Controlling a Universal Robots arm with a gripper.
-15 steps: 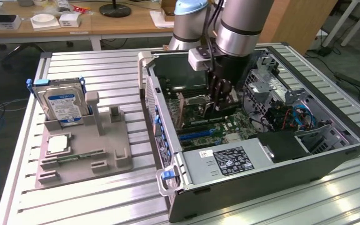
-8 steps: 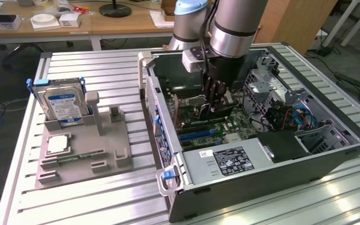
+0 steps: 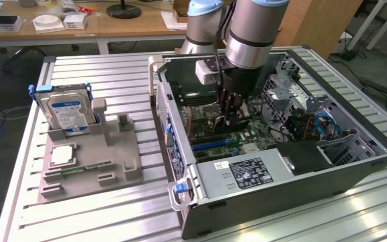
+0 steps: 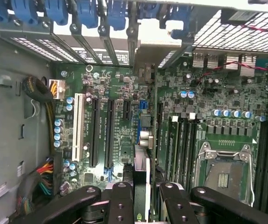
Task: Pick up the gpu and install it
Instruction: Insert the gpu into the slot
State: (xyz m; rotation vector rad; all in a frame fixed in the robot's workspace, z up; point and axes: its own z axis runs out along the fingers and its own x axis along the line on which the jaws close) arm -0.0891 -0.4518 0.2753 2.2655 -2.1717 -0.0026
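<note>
My gripper [image 3: 226,117] reaches down into the open computer case [image 3: 294,189] and is shut on the gpu [image 3: 218,123], a thin dark card held just above the green motherboard [image 3: 254,135]. In the wrist view the gpu [image 4: 142,161] appears edge-on between my black fingers [image 4: 122,201]. It runs toward the rear slot openings with blue latches [image 4: 101,14]. The card sits to one side of the long black expansion slots [image 4: 109,133], between them and the RAM slots [image 4: 178,144]. I cannot tell whether its edge touches a slot.
A grey fixture [image 3: 106,156] at the exterior view's left holds a silver hard drive with blue label [image 3: 69,112], a processor chip [image 3: 64,155] and a green RAM stick [image 3: 79,170]. The power supply [image 3: 247,172], drive cage [image 3: 301,101] and cables [image 3: 321,123] crowd the case. The CPU socket [image 4: 224,173] is nearby.
</note>
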